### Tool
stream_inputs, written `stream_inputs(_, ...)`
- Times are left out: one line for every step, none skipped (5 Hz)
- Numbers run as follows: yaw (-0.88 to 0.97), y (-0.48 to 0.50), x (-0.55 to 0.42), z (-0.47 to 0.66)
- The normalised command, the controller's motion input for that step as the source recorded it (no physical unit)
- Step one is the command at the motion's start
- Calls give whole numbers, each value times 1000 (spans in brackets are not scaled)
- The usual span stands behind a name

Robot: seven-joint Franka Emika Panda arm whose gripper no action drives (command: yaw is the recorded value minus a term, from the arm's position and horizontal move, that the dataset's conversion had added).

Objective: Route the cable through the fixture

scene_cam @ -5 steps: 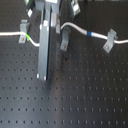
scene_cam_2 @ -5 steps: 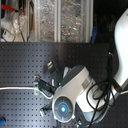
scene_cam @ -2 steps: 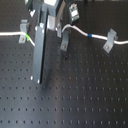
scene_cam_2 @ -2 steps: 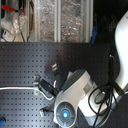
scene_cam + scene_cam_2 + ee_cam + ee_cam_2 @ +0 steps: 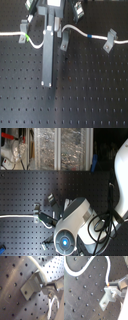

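The cable point(image 5: 75, 29) runs across the far side of the perforated surface point(image 5: 85, 95), resting in the right clip point(image 5: 109, 41). The gripper point(image 5: 52, 22) holds the cable above the clip point(image 5: 64, 44), apparently to seat it there; how far it is open I cannot tell.

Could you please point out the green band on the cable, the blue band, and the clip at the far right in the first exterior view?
green band point(image 5: 27, 39), first exterior view, middle of the band on the cable.
blue band point(image 5: 89, 36), first exterior view, middle of the band.
right clip point(image 5: 109, 42), first exterior view, its grey body.
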Motion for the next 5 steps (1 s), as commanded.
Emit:
stream_inputs(-589, -369, -55, 26)
stream_inputs(-286, -150, -8, 0)
stream_inputs(0, -58, 2, 0)
stream_inputs(-351, -470, 27, 82)
stream_inputs(-120, -72, 7, 0)
